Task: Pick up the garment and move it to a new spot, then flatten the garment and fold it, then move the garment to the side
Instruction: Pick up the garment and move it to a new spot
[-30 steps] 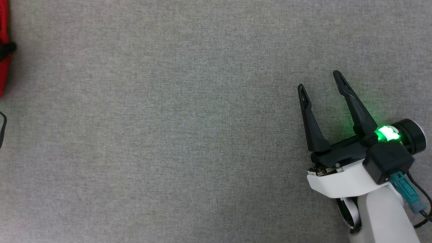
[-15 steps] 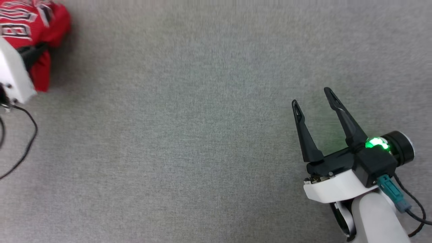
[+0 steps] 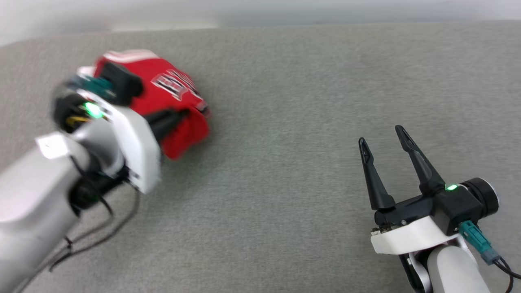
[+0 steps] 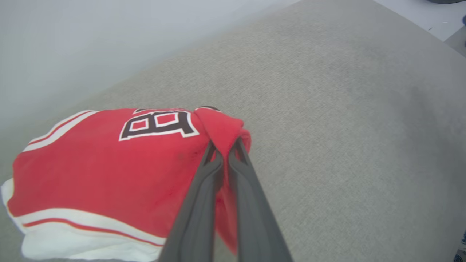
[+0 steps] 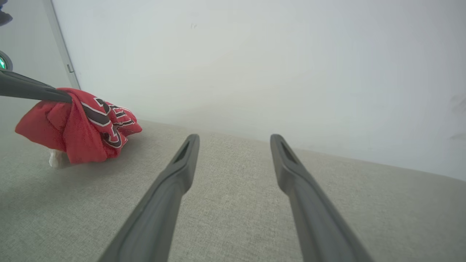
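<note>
Pinching garment (image 4: 109, 163), left fingers (image 4: 197, 203) newly closed

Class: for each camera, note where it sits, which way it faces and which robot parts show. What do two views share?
Head view: on the head, facing forward and down at the grey surface; shows the left gripper shut on the garment and the open right gripper.
Left wrist view: on the left wrist, looking along its closed fingers at the garment.
Right wrist view: on the right wrist, looking across the surface toward a pale wall, between its spread fingers.
Shared: both wrist views show the left gripper pinching the garment.
</note>
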Controlling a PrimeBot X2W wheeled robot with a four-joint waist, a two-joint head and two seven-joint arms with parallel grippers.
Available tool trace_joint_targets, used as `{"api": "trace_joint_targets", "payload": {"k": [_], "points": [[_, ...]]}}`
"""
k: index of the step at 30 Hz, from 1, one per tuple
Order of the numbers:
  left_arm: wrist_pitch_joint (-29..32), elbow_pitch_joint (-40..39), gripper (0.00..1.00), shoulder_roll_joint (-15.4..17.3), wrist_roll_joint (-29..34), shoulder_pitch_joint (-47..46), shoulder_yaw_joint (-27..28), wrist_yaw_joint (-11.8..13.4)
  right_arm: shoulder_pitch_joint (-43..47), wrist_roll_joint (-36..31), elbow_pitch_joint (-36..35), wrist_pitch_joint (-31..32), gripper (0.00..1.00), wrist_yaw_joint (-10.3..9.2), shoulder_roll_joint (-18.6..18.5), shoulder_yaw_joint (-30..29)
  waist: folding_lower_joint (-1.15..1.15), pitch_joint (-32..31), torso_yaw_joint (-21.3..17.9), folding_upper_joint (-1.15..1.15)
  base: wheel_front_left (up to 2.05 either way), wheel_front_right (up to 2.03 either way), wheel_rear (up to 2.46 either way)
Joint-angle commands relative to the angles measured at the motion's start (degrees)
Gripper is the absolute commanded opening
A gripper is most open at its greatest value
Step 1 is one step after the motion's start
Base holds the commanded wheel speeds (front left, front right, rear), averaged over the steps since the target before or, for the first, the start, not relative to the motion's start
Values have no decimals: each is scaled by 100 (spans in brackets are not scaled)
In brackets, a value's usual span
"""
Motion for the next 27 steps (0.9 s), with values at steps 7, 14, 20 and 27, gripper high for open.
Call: {"api": "trace_joint_targets", "payload": {"k": [7, 14, 20, 27], "points": [[-459, -47, 0, -770, 326, 285, -590, 2, 91, 97, -22, -13, 100, -2, -1, -117, 1, -324, -453, 0, 0, 0, 0], [-809, 335, 0, -1970, 618, 393, -1233, 3, 153, 172, -47, -12, 100, -2, 1, -173, 1, -344, -753, 0, 0, 0, 0], [-890, 677, 0, -2922, 768, 387, -1575, 3, 155, 220, -74, -13, 100, -2, 2, -193, 1, -284, -921, 0, 0, 0, 0], [-1255, 1214, 100, -3295, 1004, 472, -1653, 3, 165, 237, -48, -12, 100, -2, 2, -227, 1, -324, -938, 0, 0, 0, 0]]}}
